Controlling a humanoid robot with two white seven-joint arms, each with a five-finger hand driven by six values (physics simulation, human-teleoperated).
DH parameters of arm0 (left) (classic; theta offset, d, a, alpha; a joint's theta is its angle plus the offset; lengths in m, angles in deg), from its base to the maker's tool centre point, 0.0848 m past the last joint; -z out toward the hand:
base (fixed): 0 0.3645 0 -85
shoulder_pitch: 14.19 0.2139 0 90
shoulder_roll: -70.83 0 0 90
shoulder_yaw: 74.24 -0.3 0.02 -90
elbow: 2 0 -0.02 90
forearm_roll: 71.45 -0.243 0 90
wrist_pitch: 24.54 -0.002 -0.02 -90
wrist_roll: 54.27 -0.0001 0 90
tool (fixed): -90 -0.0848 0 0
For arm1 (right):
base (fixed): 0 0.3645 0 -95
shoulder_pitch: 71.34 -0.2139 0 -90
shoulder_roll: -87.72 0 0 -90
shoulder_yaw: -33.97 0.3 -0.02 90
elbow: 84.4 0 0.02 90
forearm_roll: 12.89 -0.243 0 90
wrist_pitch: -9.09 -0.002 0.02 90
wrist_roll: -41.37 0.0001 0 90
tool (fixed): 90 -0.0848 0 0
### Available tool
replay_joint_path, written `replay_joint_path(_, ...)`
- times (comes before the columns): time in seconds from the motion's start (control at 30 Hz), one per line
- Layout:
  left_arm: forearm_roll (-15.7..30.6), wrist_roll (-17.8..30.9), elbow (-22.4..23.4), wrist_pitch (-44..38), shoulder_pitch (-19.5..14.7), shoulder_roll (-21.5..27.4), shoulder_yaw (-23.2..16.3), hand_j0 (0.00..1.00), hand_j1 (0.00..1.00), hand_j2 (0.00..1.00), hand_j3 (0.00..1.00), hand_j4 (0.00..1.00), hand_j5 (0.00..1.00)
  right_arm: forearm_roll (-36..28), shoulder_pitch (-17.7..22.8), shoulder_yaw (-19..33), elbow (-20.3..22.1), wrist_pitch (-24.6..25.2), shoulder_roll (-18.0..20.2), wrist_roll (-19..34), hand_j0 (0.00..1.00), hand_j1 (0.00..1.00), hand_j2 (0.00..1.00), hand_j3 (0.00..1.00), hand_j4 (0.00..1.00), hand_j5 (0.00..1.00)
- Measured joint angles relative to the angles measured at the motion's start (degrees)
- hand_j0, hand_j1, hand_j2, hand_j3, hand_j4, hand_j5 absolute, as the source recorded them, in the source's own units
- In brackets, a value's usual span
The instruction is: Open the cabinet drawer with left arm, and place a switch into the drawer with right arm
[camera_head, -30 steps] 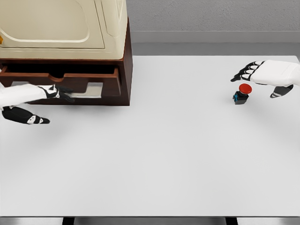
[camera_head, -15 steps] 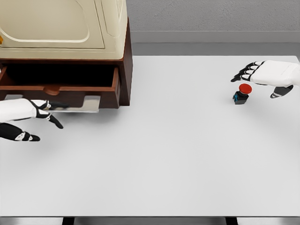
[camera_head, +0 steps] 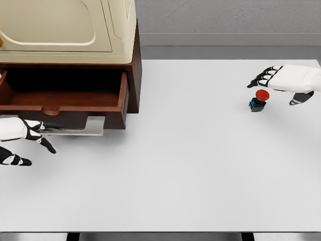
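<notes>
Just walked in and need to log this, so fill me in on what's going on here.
The left hand is at the metal handle of the wooden cabinet drawer, which stands pulled out with its inside showing. The right hand hovers, fingers spread, just above the red push-button switch on the white table. The switch is not yet grasped.

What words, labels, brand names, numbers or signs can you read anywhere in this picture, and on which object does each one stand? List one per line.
None: no readable text appears anywhere in the head view.
Cabinet and open drawer: plain wood, no label.
Cream appliance on top: no brand or marking visible.
Switch: red cap on a dark base, no legible lettering.
Table: no markings.
</notes>
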Motion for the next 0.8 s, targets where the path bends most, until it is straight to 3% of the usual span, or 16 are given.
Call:
replay_joint_path(0.27,0.3,1.2,0.3,0.2,-0.2,2.7,-0.2,0.77,0.77,0.77,0.77,0.77,0.77,0.0,0.0,-0.1,-0.2,0.0,0.0,0.0,1.00,1.00,1.00,1.00,1.00,1.00)
replay_joint_path(0.3,0.0,1.1,0.3,0.5,-0.1,2.9,-0.5,0.81,0.81,0.81,0.81,0.81,0.81,0.0,0.0,-0.1,-0.3,0.0,0.0,0.0,1.00,1.00,1.00,1.00,1.00,1.00)
replay_joint_path(0.37,-0.8,1.8,0.5,0.4,-0.6,3.4,-0.2,1.00,1.00,1.00,1.00,1.00,1.00,0.0,0.0,-0.1,-0.3,0.0,0.0,0.0,1.00,1.00,1.00,1.00,1.00,1.00)
replay_joint_path(0.8,-0.5,2.8,0.7,0.3,-1.1,4.6,0.7,1.00,1.00,1.00,1.00,1.00,1.00,0.5,-3.2,-4.4,-4.2,0.0,-2.0,0.0,1.00,1.00,1.00,1.00,1.00,1.00)
